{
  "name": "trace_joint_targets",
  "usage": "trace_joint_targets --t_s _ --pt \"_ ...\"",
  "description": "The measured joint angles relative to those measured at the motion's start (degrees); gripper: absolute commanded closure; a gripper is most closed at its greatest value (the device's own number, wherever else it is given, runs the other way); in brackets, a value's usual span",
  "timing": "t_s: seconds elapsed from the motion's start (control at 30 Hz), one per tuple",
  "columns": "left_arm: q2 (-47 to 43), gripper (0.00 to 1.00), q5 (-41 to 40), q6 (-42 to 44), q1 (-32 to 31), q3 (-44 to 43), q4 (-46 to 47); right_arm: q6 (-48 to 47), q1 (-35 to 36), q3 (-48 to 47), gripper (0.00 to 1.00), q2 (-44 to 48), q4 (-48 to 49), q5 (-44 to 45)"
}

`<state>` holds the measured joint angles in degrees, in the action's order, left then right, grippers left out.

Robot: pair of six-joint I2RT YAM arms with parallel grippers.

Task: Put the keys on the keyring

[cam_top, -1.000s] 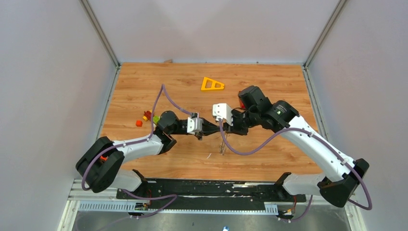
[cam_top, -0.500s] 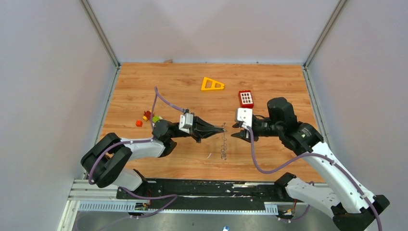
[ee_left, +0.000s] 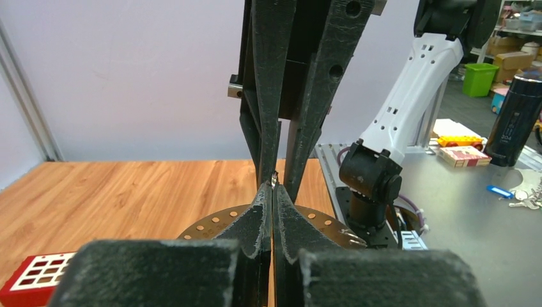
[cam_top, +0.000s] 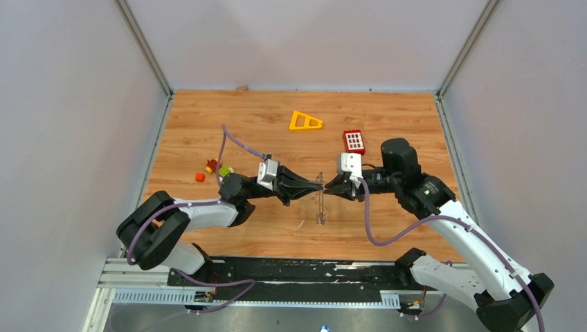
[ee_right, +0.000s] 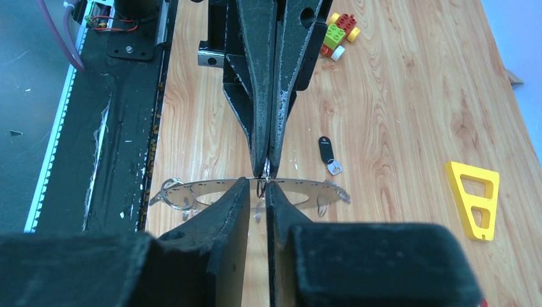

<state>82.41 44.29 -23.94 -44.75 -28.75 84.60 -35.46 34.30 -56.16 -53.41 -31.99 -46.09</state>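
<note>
The keyring (cam_top: 320, 207), a flat thin grey ring, is held in the air over mid-table. My left gripper (cam_top: 315, 185) is shut on its top rim. In the right wrist view the keyring (ee_right: 307, 187) runs edge-on across the frame, with the left gripper's fingers (ee_right: 265, 128) pinched on it from above. My right gripper (ee_right: 258, 185) faces them tip to tip. Its jaws stand narrowly apart around a small wire loop at the rim. One black-headed key (ee_right: 326, 151) lies flat on the wood beyond. The left wrist view shows my left gripper (ee_left: 273, 185) shut, the keyring (ee_left: 323, 220) behind it.
A red keypad block (cam_top: 354, 141) lies just behind the right gripper. An orange triangular frame (cam_top: 304, 121) sits farther back. Small coloured bricks (cam_top: 214, 168) lie at the left, behind the left arm. Both arms' cables loop over the wood.
The right arm pulled away to the right with its jaws wider, then came back to the left gripper's tips with its jaws narrowed. The left gripper shifted its body a little left, staying shut.
</note>
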Motion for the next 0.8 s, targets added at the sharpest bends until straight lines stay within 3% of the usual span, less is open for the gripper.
trace_joint_targets --t_s 0.1,0.27,0.5,0.63,0.8 --pt "0.00 1.00 -0.04 -0.24 -0.04 0.00 0.07 0.31 0.00 0.48 0.99 -0.09 0.76 -0.50" --pt "0.00 1.00 -0.04 -0.24 -0.07 0.02 0.13 0.66 -0.26 0.74 1.00 -0.09 1.22 -0.70" --pt "0.63 0.62 1.42 2.78 -0.15 0.26 0.48 -0.98 -0.26 -1.31 1.00 -2.14 -2.29 0.83" --pt "-0.20 0.56 3.06 8.98 -0.15 0.26 -3.04 -3.43 -0.20 -6.36 1.00 -6.27 -8.94 3.76" --pt "-2.25 0.54 4.22 19.12 -0.17 -1.20 -14.25 -5.35 0.92 -10.34 1.00 -9.31 -15.37 7.87"
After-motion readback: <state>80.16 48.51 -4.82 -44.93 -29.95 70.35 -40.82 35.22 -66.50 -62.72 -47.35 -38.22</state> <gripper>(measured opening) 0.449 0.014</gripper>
